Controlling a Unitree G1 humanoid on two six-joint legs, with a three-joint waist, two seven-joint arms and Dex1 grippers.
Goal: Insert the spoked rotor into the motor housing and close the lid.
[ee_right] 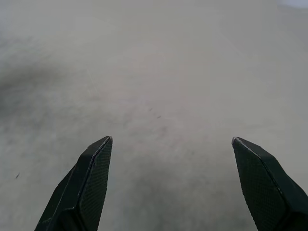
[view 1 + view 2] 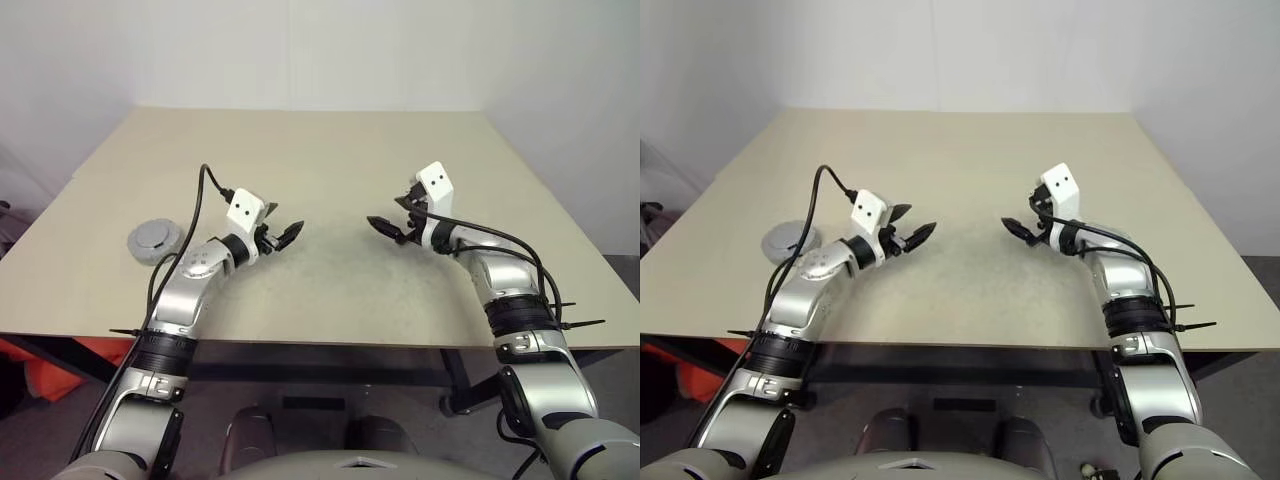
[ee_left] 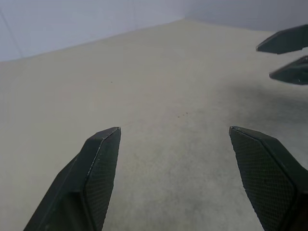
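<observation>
Above the beige worktop [image 2: 330, 150], left gripper [image 2: 283, 236] and right gripper [image 2: 392, 222] face each other, fingers spread wide and empty. One grey round disc, seemingly the lid [image 2: 155, 239], lies on the worktop's left side, beside the left forearm.

You are looking at the table [image 2: 330, 150]; what seems to be the lid [image 2: 154, 239] is lying near its left edge, just left of the left arm [image 2: 190, 280]; both grippers are hovering mid-table, facing each other.
</observation>
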